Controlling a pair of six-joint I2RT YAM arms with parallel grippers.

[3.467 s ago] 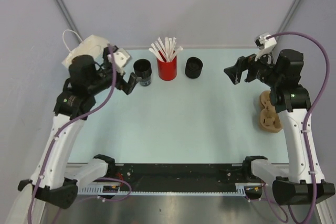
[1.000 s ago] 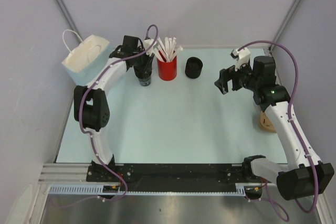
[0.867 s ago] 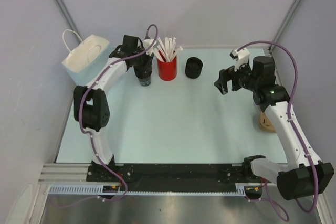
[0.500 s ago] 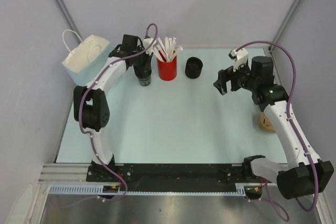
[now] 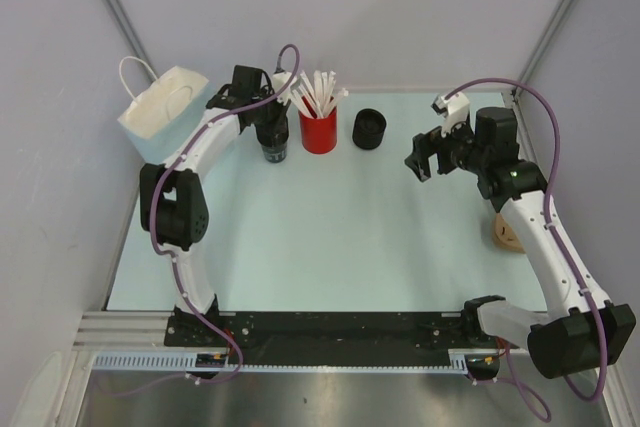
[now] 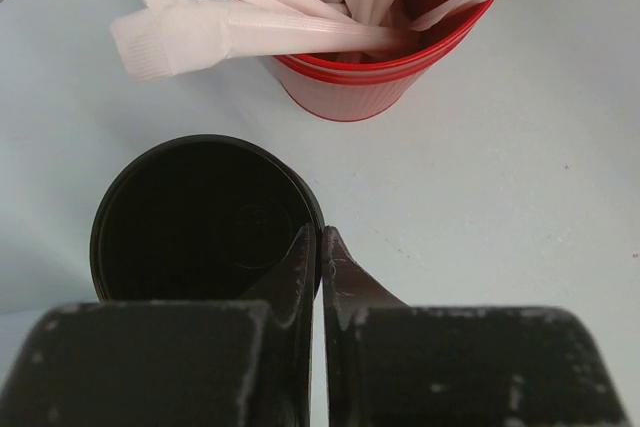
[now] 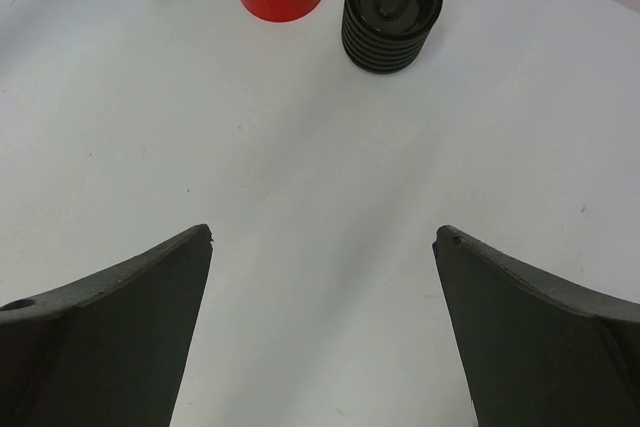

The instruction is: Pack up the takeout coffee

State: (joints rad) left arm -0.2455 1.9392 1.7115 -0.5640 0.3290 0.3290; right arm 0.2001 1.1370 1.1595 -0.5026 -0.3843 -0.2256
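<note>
An open-topped black takeout coffee cup [image 5: 273, 151] [image 6: 200, 222] stands at the back left of the table, just left of the red cup of white sticks [image 5: 318, 130] [image 6: 375, 82]. My left gripper [image 5: 271, 133] [image 6: 321, 234] is shut on its right rim, one finger inside the cup and one outside. A stack of black cup lids stands right of the red cup. My right gripper [image 5: 419, 159] [image 7: 325, 235] hovers open over bare table to the right of it, holding nothing.
A white paper bag with handles [image 5: 160, 107] stands off the table's back left corner. A tan cardboard tray [image 5: 505, 235] lies at the right edge, mostly hidden under my right arm. White sticks lean out of the red cup over my left gripper.
My left gripper's jaws have closed onto the open black cup's rim. My right gripper has drifted slightly left. The cups have not moved.
</note>
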